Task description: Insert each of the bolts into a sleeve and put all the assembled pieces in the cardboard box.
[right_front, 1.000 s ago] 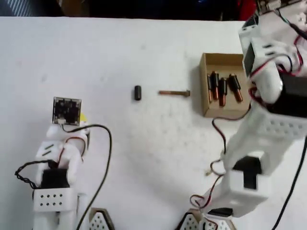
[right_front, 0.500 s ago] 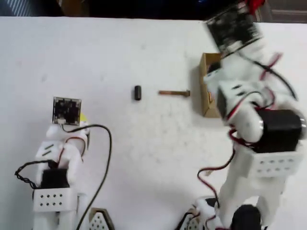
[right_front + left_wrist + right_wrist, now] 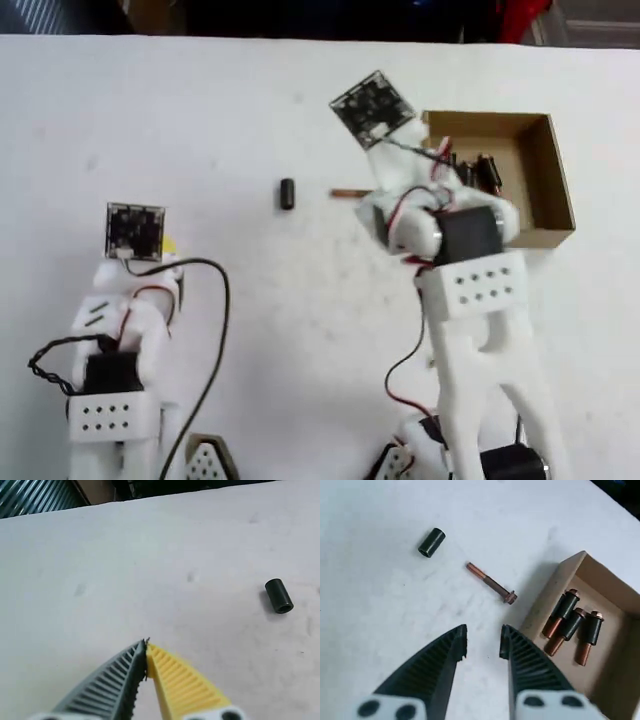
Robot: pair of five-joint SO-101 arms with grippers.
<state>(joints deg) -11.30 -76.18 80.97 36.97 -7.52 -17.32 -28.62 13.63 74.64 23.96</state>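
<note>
A lone copper bolt [image 3: 346, 193] lies flat on the white table [image 3: 200, 110] just above centre frame in the high view, its long axis running left to right. Its plain shank end points left at a black sleeve [image 3: 288, 194] lying near it. The right wrist view shows the flanged head of the bolt [image 3: 490, 583] on the end nearer the cardboard box [image 3: 555, 592]. The sleeve [image 3: 431, 542] also lies on its side, its axis roughly crosswise to the bolt's, with bare tabletop between the two. From the left wrist view, one open end of the sleeve [image 3: 279, 596] faces the camera.

The box [image 3: 560, 180] sits at the upper right of the high view. Four assembled pieces [image 3: 572, 625], copper bolts wearing black sleeves, lie side by side and roughly parallel on its floor.

The right arm [image 3: 460, 270] rises from the bottom edge of the high view and leans over the scene, covering the bolt's head end and the box's left wall. The right gripper [image 3: 483, 641] hangs above the table beside the box, its fingers spread with a narrow gap and holding nothing.

The left arm [image 3: 120, 320] stands at the lower left of the high view, well apart from the parts. The left gripper [image 3: 146, 647] has its grey and yellow fingers pressed together, empty.
</note>
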